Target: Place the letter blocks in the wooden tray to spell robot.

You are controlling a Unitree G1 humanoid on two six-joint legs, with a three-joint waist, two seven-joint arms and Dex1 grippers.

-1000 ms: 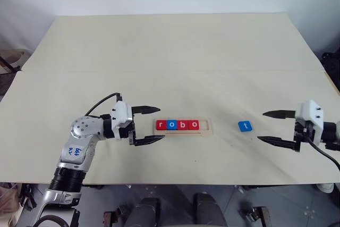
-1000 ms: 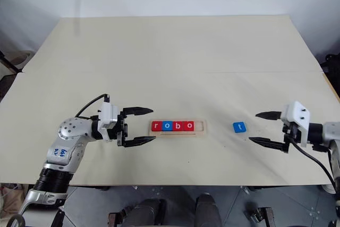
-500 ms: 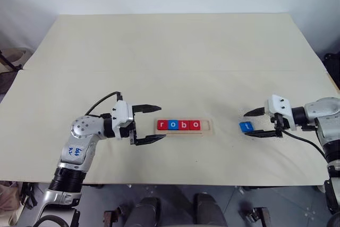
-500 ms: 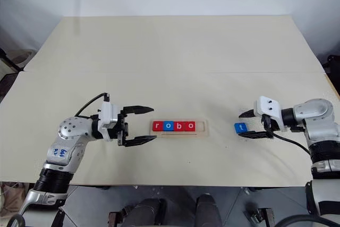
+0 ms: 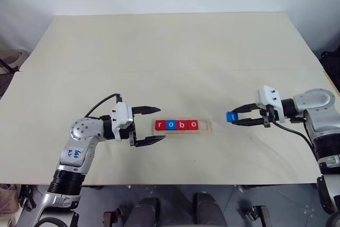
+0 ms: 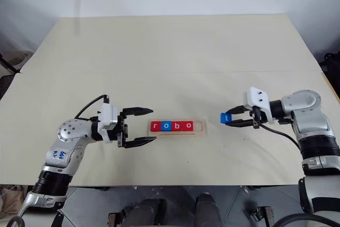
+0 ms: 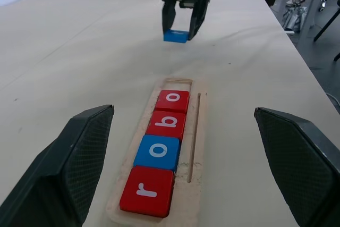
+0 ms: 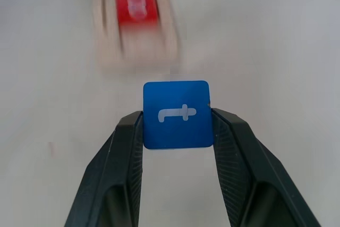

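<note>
right gripper point(image 8: 178, 123) pinches the blue t block point(image 8: 177, 114), right of the tray point(image 5: 184, 126) holding r, o, b, o. left gripper point(image 5: 154, 125) is spread wide beside the tray's left end.

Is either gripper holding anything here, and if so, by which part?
The right gripper holds the blue t block, pinched by two opposite side edges between its fingers. The left gripper is open and holds nothing.

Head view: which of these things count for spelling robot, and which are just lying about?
Job:
wooden tray
r, o, b, o blocks, seated in tray
blue t block, gripped by right claw

Lying about:
nothing on the table
</note>
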